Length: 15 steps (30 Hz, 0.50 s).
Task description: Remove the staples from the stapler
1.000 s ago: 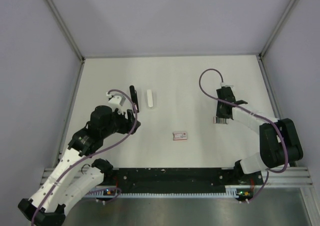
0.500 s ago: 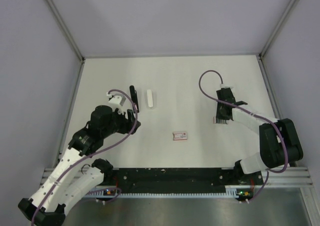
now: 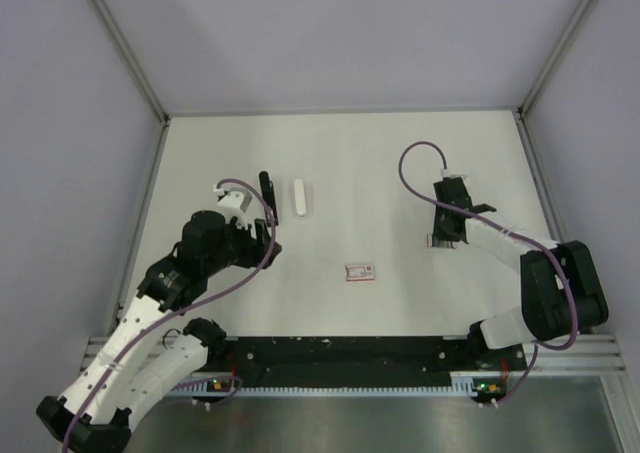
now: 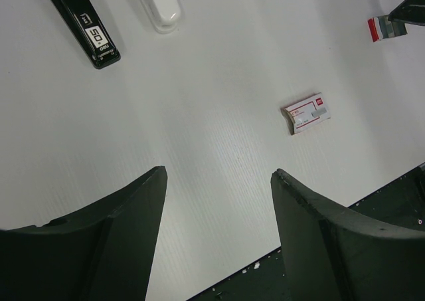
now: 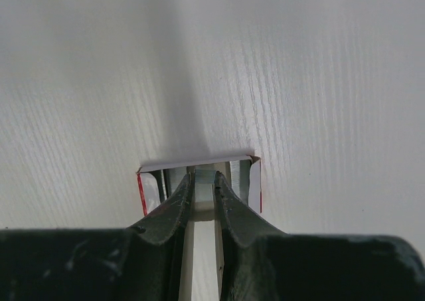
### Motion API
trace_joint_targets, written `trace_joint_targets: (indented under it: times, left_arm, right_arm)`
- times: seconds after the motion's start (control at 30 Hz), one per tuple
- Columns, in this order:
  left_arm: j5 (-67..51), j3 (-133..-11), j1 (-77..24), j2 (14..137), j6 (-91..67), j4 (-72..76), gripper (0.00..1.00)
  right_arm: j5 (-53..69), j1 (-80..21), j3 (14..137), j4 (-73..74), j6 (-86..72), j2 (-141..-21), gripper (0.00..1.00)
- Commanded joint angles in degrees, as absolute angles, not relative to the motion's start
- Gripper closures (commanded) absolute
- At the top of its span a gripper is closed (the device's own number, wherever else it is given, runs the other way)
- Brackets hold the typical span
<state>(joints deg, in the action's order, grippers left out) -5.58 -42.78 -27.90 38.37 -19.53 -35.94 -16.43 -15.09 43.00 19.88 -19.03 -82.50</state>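
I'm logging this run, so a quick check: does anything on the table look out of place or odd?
Mildly: the black stapler bar and a white elongated piece lie side by side but apart, left of centre, perhaps one stapler separated. Nothing looks spilled.

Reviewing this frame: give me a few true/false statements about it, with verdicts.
1. The left gripper is open and empty. True.
2. In the top view, the stapler lies right of the white piece. False: it lies left of it.
3. The right gripper reaches into an open box. True.
4. The right gripper is wide open. False: its fingers are pinched on a grey strip, seemingly the staples.
5. The middle box touches the stapler. False: they lie well apart.
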Motion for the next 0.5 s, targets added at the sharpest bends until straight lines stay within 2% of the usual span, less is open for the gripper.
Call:
trace_joint_targets:
  times: [0.0,0.47]
  left_arm:
    - [-6.24,-43.15,-27.51,38.41,-18.81,-32.7,0.3]
    - [-6.42,-43.07,-27.51,38.14,-18.9,-32.78,0.3]
  right_arm:
    - [-16.96,-14.68,42.71,19.77,-18.98,-79.54,0.88]
    - [-16.88,-14.68,42.63,19.95,-19.07,-79.63,0.88]
